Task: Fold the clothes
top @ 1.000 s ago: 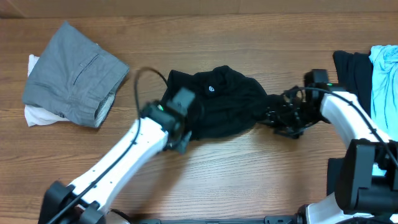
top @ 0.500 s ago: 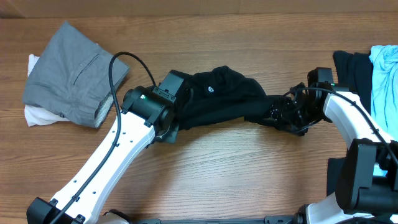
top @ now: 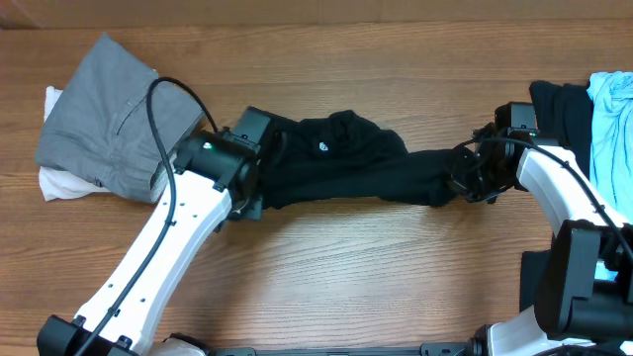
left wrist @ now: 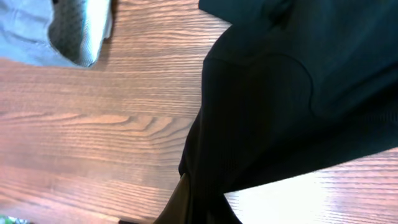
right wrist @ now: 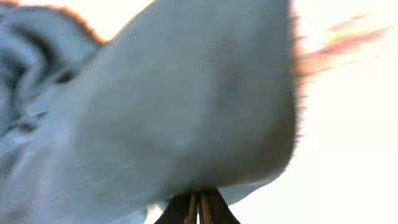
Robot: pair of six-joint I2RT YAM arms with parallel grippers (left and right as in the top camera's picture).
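Note:
The clothes in hand are a black T-shirt with a small white round logo, drawn out in a long band across the table's middle. My left gripper is shut on its left end. In the left wrist view the black cloth fills the right side and runs down between the fingertips. My right gripper is shut at the shirt's right end. In the right wrist view the washed-out fabric bulges right over the closed gripper.
A folded grey garment lies at the far left on something white, close to my left arm; it also shows as the grey garment. Black and light-blue garments are piled at the right edge.
My left gripper has moved left and slightly back, pulling the T-shirt out into a longer band. My right gripper has shut at the shirt's right end.

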